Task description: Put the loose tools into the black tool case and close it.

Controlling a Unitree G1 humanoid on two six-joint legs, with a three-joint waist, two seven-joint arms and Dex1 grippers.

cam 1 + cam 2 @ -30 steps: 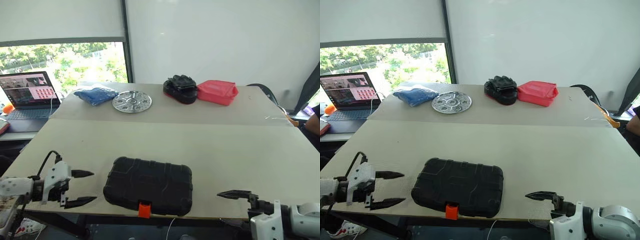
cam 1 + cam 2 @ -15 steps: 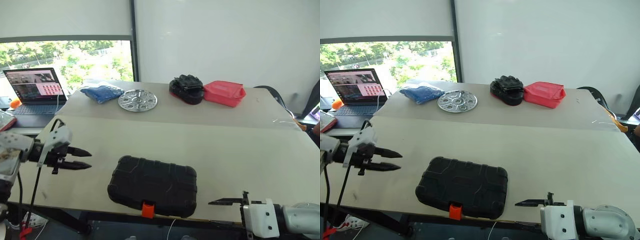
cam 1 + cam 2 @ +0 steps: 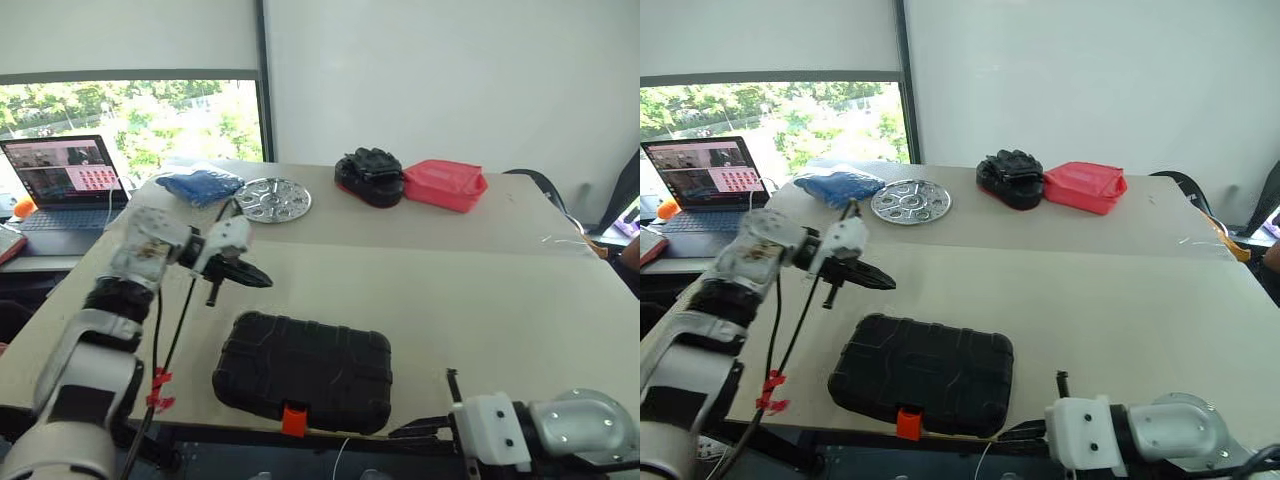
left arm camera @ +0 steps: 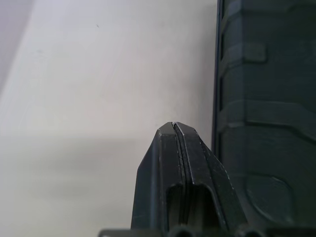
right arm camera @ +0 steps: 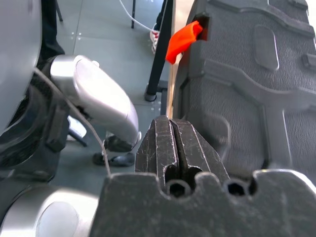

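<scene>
Head views: the black tool case (image 3: 303, 372) is seen lying shut on the pale desk (image 3: 480, 300) at its near edge, the orange latch (image 3: 293, 419) facing the robot. The left tool (image 3: 252, 277) is held above the desk just beyond the case's far left corner, its two fingers pressed together with nothing between them, pointing toward the right. The right tool (image 3: 418, 430) is seen low at the desk's near edge, just to the right of the case's latch side, pointing toward the case; its fingers are together and hold nothing. Well beyond both tools, on the far half of the desk, a blue bundle (image 3: 199, 186), a perforated metal disc (image 3: 268, 199), a black gloves bundle (image 3: 368, 177) and a red pouch (image 3: 442, 184) are noted in a row; a laptop (image 3: 60, 185) stands off to the left. Left wrist view: the fingers (image 4: 165, 182) are shown shut flat against each other, the case's textured lid just beside them, bare desk under the tips. Right wrist view: the fingers (image 5: 173, 148) are likewise shut, empty, alongside the case's front edge, the latch ahead of the tips.
</scene>
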